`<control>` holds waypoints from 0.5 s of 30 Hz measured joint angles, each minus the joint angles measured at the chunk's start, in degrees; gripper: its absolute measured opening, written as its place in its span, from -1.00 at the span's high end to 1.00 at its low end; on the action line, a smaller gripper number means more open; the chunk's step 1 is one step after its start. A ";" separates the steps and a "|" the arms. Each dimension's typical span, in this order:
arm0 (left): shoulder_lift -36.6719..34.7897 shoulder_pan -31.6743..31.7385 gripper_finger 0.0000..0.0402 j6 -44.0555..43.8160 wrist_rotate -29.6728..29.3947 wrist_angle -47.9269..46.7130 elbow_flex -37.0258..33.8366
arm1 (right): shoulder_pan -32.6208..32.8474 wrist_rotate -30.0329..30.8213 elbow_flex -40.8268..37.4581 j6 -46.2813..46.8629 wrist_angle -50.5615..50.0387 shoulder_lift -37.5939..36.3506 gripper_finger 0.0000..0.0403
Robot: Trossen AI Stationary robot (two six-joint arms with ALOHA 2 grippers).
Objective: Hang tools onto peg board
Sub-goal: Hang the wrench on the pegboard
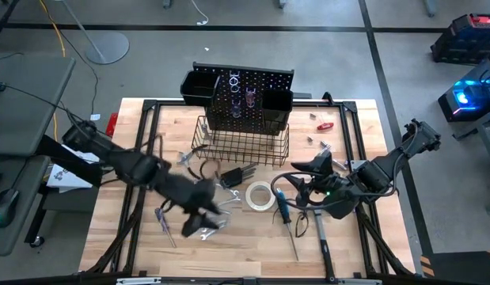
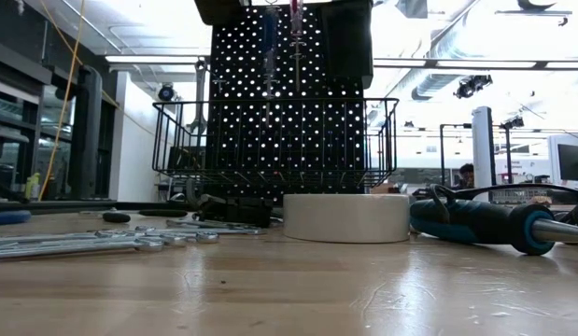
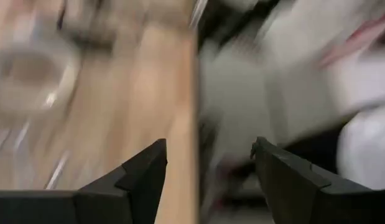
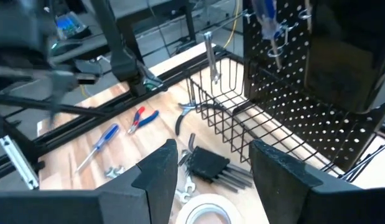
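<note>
Hovering empty with fingers apart: left pincer (image 1: 203, 220) over wrenches (image 1: 199, 231) at bench (image 1: 245, 253) front; right pincer (image 1: 296, 184) just beside white tape roll (image 1: 260, 195) and blue screwdriver (image 1: 282, 207). Standing upright at the back: peg board (image 1: 248, 99) carrying wire basket (image 1: 243, 141).

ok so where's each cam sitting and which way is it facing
High: overhead, angled down on the table; both arms show.
Low: at tabletop height, facing the peg board; no arm shows.
Left wrist: blurred, over the table's edge past its open fingers.
Right wrist: faces the peg board and basket past its open fingers.
All four share the tape roll.
</note>
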 joint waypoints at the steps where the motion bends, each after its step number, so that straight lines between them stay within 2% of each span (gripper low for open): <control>1: 0.00 -1.68 -0.11 -0.04 -0.48 -4.58 -0.81 | 0.00 -0.35 0.00 -0.02 0.00 0.00 0.07; 4: 0.06 -6.69 -0.11 -2.62 -5.10 -13.67 -5.37 | 0.00 -0.91 0.00 -0.02 -0.04 0.00 0.07; 7: 0.15 -9.04 -0.11 -3.74 -12.48 -11.43 -10.83 | -0.18 -0.87 0.00 -0.18 -0.07 0.00 0.07; 10: 0.41 -7.54 -0.11 2.27 -15.46 -4.47 -15.88 | -1.57 -1.95 0.00 0.96 -0.07 0.00 0.07; 15: 0.52 -1.83 -0.11 17.24 -18.23 3.19 -21.53 | -4.92 -7.70 0.00 3.66 0.07 0.65 0.07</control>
